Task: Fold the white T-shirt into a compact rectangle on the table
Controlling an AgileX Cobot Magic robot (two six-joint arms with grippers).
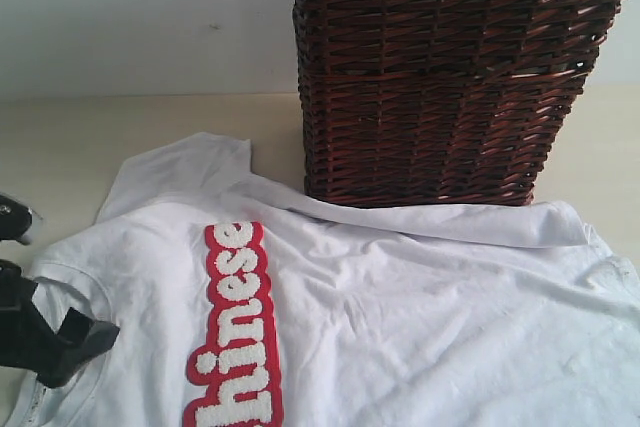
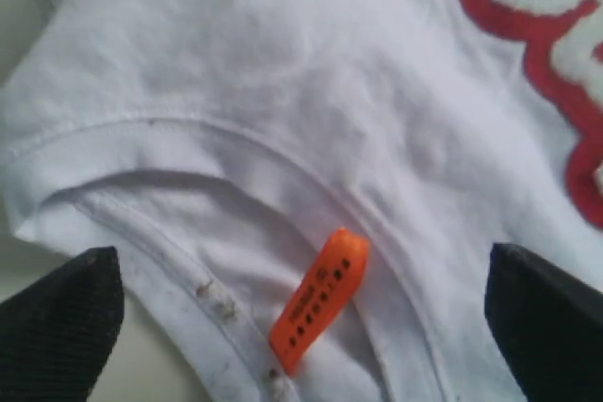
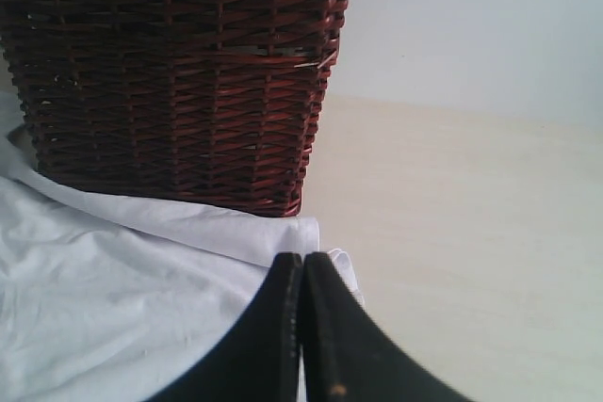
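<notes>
The white T-shirt point(image 1: 400, 307) lies spread on the table point(image 1: 90, 137), its red strip with fuzzy white lettering point(image 1: 235, 327) running across the chest. One sleeve point(image 1: 190, 167) points toward the back. My left gripper point(image 2: 301, 322) hangs open over the neckline, its dark fingertips point(image 2: 61, 327) wide apart on either side of the orange neck tag point(image 2: 320, 298); it shows at the lower left in the exterior view point(image 1: 55, 337). My right gripper point(image 3: 303, 265) is shut with nothing seen between its fingers, above the shirt's edge point(image 3: 188, 233) near the basket. It is out of the exterior view.
A dark brown wicker basket point(image 1: 450, 77) with a lace rim stands at the back, right against the shirt's far edge point(image 3: 170, 72). Bare beige table point(image 3: 471, 233) lies to the basket's right. A pale wall point(image 1: 140, 17) rises behind.
</notes>
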